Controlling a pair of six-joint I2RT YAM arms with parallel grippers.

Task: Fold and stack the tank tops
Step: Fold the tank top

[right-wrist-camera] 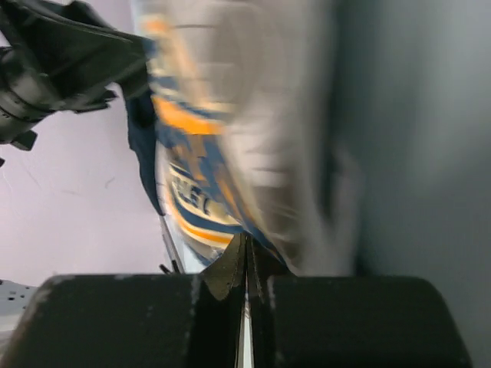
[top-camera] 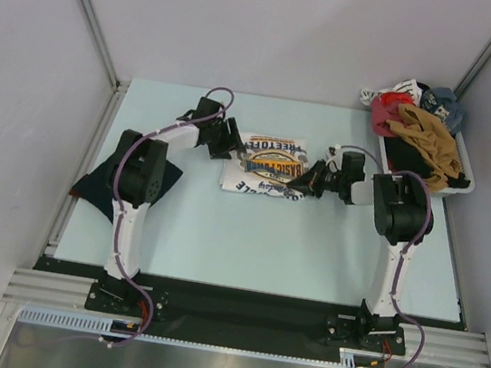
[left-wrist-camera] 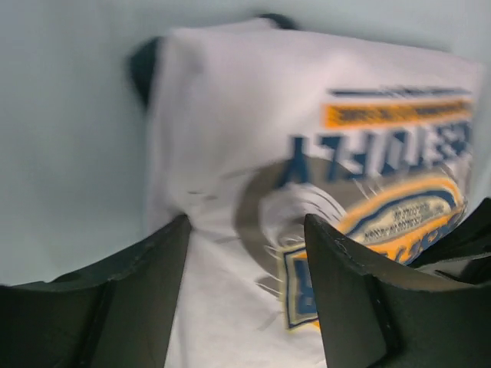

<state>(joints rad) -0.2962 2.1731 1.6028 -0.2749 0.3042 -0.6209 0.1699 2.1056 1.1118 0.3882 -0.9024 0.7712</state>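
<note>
The white tank top lies folded mid-table, its orange-yellow and navy print facing up. The left gripper hovers over its left part, jaws spread wide and holding nothing. The right gripper is closed but empty just over its right part, though that wrist view is badly blurred. The navy tank top lies folded flat at the table's left edge, partly hidden under the left arm. A bin of mixed clothes sits at the far right corner.

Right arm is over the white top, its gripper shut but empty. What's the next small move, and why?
Probably move both grippers to the white top's far edge, opening the right one. The left fingers are open with the top's cloth beneath them, while the right gripper is shut on nothing, over the right part. With both sides held, the top could be lifted and folded.
</note>
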